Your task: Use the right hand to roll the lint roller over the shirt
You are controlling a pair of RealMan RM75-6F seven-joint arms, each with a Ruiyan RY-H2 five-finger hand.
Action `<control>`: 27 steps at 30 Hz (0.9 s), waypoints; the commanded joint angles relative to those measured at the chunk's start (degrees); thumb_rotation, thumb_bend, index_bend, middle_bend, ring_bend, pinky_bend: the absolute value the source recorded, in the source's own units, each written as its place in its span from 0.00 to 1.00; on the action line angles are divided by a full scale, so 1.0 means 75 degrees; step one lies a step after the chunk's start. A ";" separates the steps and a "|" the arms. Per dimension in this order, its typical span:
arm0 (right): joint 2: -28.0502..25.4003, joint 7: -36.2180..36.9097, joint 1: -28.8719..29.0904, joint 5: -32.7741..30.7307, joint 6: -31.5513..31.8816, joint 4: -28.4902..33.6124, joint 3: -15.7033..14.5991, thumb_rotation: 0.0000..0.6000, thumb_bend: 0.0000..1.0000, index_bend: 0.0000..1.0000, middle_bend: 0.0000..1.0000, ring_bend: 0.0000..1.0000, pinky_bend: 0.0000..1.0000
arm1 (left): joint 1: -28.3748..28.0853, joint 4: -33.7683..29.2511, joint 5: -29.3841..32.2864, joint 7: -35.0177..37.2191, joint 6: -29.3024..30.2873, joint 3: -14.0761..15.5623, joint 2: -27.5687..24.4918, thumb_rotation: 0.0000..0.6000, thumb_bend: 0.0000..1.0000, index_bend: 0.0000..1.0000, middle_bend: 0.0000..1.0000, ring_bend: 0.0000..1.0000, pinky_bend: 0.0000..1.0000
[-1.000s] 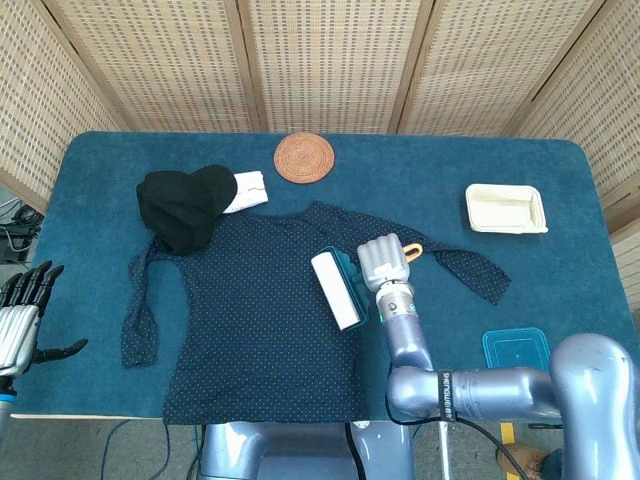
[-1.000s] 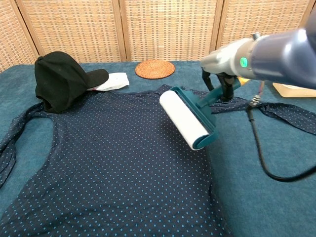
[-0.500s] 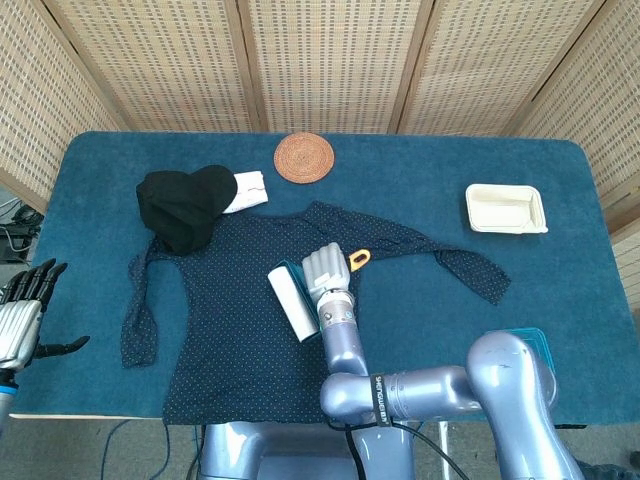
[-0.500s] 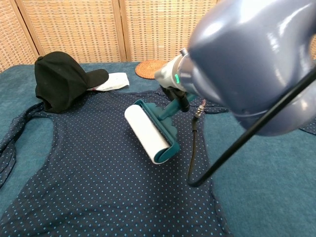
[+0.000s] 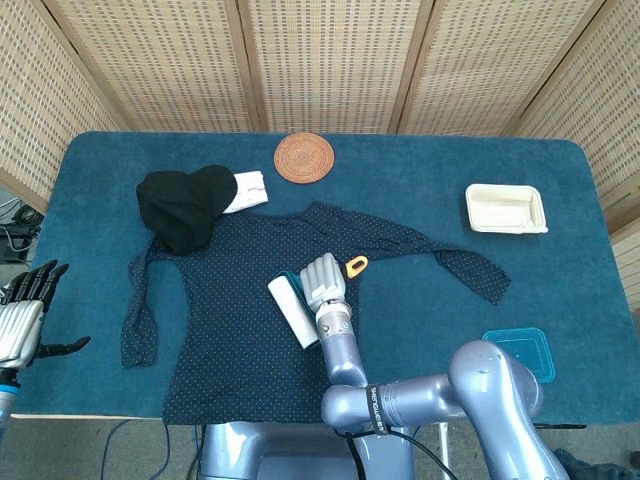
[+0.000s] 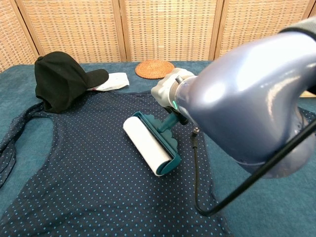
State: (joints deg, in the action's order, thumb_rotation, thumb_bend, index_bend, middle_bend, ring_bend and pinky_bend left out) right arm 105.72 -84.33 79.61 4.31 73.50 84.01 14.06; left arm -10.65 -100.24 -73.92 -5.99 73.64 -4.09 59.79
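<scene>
Lint roller [image 6: 147, 149] lay with its white drum flat on the dotted navy shirt [image 5: 235, 320], roughly at the middle of the garment's body, its teal frame and handle angled up and away toward the far right. Right robot hand [image 5: 323, 279] was closed around the handle, fingers wrapped over it, with an orange tab [image 5: 356, 265] showing just beside the knuckles in the head view. Shirt was spread across the blue surface [image 5: 560, 190], one sleeve stretched out to the right and the other trailing down the left side. Left robot hand [image 5: 25, 310] was held off the near left edge of the surface, fingers apart and holding nothing. Black cap [image 6: 61, 79] sat on the shirt's upper left shoulder, touching a white folded cloth [image 6: 112, 81]. Woven round mat [image 5: 303, 157], white tray [image 5: 506, 208] and teal lid [image 5: 520, 352] lay well apart from the shirt's body.
</scene>
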 commanded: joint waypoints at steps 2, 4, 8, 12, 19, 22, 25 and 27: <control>-0.0106 0.0161 -0.0364 0.0512 -0.0016 -0.0240 -0.0483 1.00 0.86 0.74 1.00 1.00 1.00 | -0.0010 0.0010 0.0032 -0.0030 -0.0002 -0.0005 0.0016 1.00 0.00 0.00 0.00 0.00 0.00; -0.0216 0.0164 -0.0527 0.0710 0.0003 -0.0356 -0.0705 1.00 0.86 0.74 1.00 1.00 1.00 | -0.0017 0.0007 0.0039 -0.0065 -0.0004 0.0001 0.0030 1.00 0.00 0.00 0.00 0.00 0.00; -0.0504 0.0174 -0.0841 0.0879 -0.0032 -0.0495 -0.0960 1.00 0.86 0.74 1.00 1.00 1.00 | -0.0030 -0.0009 0.0026 -0.0170 -0.0001 0.0027 0.0073 1.00 0.00 0.00 0.00 0.00 0.00; -0.0732 0.0057 -0.1029 0.0916 -0.0075 -0.0527 -0.1074 1.00 0.86 0.74 1.00 1.00 1.00 | -0.0045 -0.0034 0.0020 -0.0262 0.0004 0.0041 0.0106 1.00 0.00 0.00 0.00 0.00 0.00; -0.0766 -0.0155 -0.1001 0.1075 -0.0131 -0.0218 -0.0870 1.00 0.86 0.75 1.00 1.00 1.00 | -0.0070 -0.0058 0.0081 -0.0412 0.0005 0.0043 0.0160 1.00 0.00 0.00 0.00 0.00 0.00; -0.0593 -0.0285 -0.0885 0.1119 -0.0080 -0.0190 -0.0731 1.00 0.86 0.75 1.00 1.00 1.00 | -0.0074 -0.0048 0.0091 -0.0431 0.0003 0.0049 0.0170 1.00 0.00 0.00 0.00 0.00 0.00; -0.0302 -0.0533 -0.0682 0.1085 0.0005 -0.0173 -0.0524 1.00 0.86 0.75 1.00 1.00 1.00 | -0.0084 -0.0020 0.0131 -0.0408 -0.0036 0.0051 0.0172 1.00 0.00 0.00 0.00 0.00 0.00; -0.0139 -0.0638 -0.0580 0.1058 0.0048 -0.0159 -0.0407 1.00 0.86 0.75 1.00 1.00 1.00 | -0.0084 -0.0011 0.0132 -0.0386 -0.0031 0.0046 0.0165 1.00 0.00 0.00 0.00 0.00 0.00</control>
State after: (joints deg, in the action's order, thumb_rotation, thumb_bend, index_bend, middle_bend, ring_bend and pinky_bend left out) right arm 103.79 -88.34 74.55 12.45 73.46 82.70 10.24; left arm -11.28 -100.33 -72.93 -8.87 73.41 -3.74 61.03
